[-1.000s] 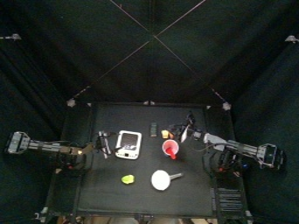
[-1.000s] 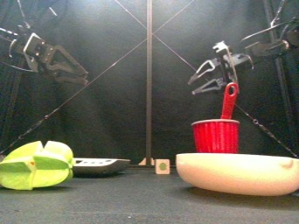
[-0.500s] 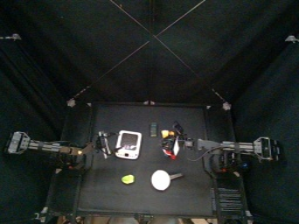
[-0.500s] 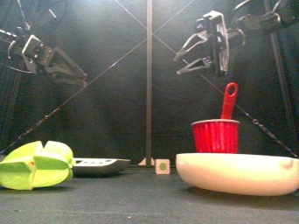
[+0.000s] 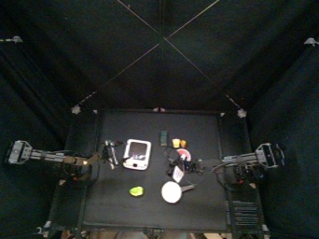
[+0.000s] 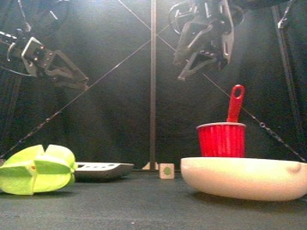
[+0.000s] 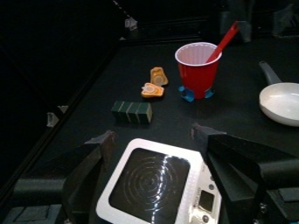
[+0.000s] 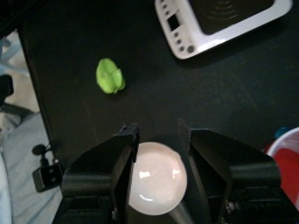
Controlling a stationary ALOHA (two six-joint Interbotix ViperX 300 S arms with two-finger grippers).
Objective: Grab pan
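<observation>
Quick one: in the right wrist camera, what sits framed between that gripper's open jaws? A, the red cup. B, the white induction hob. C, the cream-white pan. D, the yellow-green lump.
C: the right wrist view looks down on the pan, its cream-white bowl lying in the gap of the open right gripper, while the yellow-green lump and the white induction hob lie farther off.

The top view looks straight down from high up; the front view sits level at the table (image 5: 125, 191) edge. Both wrist cameras, apparently close, share the pan (image 8: 158, 178) and white induction hob.
</observation>
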